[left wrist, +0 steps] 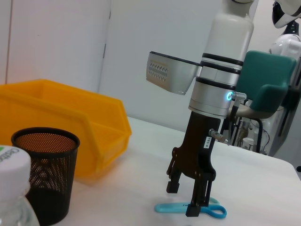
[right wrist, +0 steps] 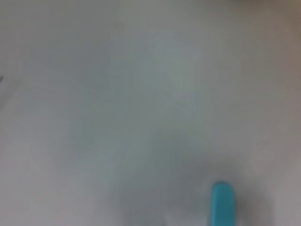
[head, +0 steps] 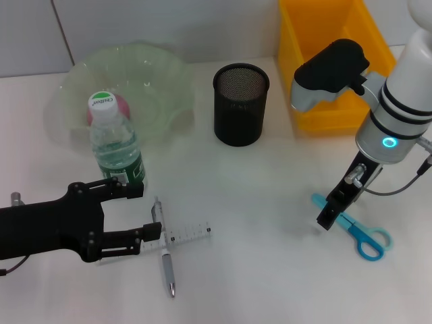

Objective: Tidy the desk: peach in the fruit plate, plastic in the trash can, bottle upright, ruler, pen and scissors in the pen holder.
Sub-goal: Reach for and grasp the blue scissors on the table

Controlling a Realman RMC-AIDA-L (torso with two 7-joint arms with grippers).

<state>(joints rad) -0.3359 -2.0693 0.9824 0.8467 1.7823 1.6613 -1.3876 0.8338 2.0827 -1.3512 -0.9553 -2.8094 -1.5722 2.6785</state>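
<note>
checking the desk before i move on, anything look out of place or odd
Yes: the pen lies crossed over the ruler on the table, and the blue scissors lie loose under the right tool, none in the pen holder.

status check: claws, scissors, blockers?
Right claw open, straddling the blue plastic-handled scissors flat on the table. Left claw open beside the upright bottle. No blockers visible.

Head camera looks down on the bench (head: 270, 270); left wrist views low and sideways, sharing the scissors (left wrist: 190, 208); right wrist hovers close above.
</note>
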